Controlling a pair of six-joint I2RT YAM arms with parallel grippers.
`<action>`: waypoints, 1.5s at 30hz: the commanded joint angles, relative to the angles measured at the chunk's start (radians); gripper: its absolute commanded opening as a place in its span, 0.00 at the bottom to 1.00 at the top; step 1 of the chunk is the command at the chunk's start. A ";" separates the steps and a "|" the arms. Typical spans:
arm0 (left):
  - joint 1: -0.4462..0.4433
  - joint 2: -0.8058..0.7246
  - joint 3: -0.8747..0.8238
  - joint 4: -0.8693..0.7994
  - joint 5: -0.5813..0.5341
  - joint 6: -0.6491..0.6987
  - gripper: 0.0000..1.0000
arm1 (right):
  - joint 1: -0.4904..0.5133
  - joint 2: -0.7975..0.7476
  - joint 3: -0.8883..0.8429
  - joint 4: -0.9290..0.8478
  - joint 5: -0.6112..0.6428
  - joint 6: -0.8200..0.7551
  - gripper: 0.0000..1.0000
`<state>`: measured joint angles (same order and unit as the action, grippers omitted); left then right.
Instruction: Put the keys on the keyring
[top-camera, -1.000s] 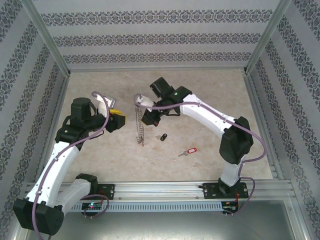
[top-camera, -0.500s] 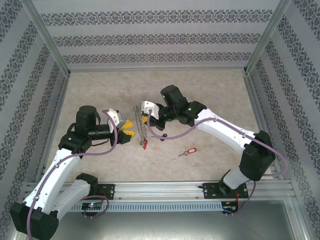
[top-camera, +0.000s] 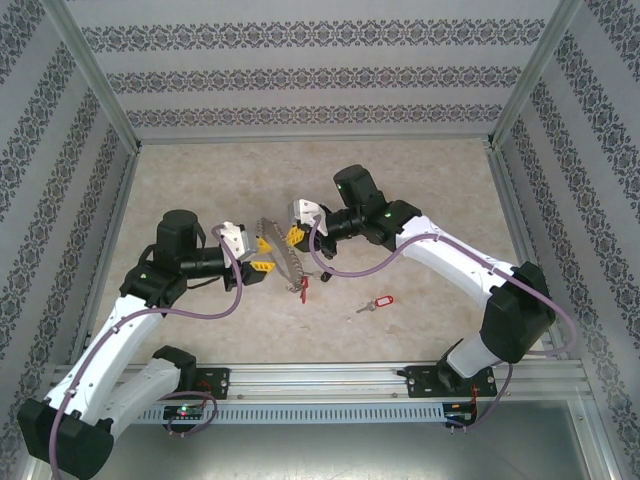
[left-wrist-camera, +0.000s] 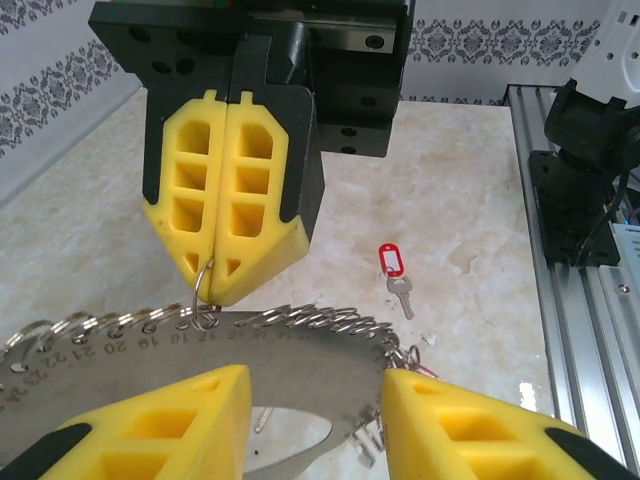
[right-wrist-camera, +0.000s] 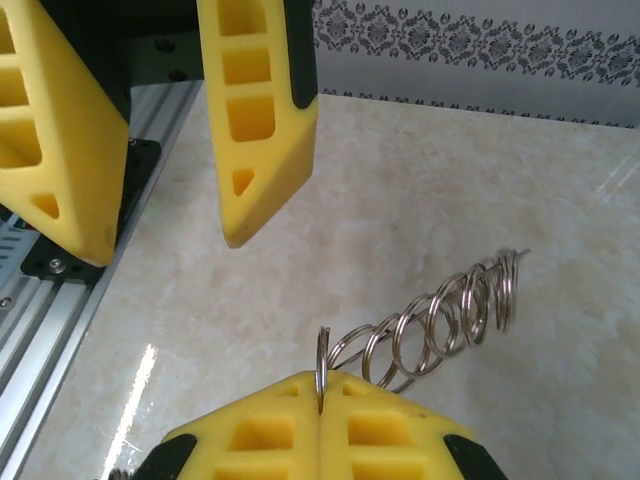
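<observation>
The keyring is a flat grey ring lined with small loops, slanting between both grippers. My right gripper is shut on one small loop at the rim, and its closed fingertips pinch that loop. My left gripper is open, with its yellow fingertips in front of the ring's numbered plate. A key with a red tag hangs at the ring's lower end. Another red-tagged key lies loose on the table. A dark key lies beside the ring.
The beige tabletop is walled by patterned panels. An aluminium rail runs along the near edge, carrying the arm bases. A row of loops sticks out past my right fingers. The left gripper's open fingers hang above in the right wrist view.
The right gripper rose a little and turned the keyring from hanging upright to slanting. The left gripper moved in from the left and now points at the ring.
</observation>
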<state>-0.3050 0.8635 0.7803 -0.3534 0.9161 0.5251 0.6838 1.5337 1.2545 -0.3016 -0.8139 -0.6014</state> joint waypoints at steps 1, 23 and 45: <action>-0.030 0.009 0.042 0.067 -0.032 0.043 0.40 | 0.002 -0.024 0.008 0.040 -0.084 0.023 0.00; -0.077 0.060 0.045 0.161 -0.107 0.037 0.36 | 0.019 -0.032 -0.004 0.049 -0.043 0.006 0.00; -0.077 0.117 0.074 0.034 -0.144 0.110 0.28 | 0.032 -0.042 -0.019 0.083 -0.014 0.004 0.00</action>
<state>-0.3676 0.9745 0.8272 -0.2691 0.7753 0.6006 0.7006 1.5326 1.2392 -0.2703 -0.8181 -0.5831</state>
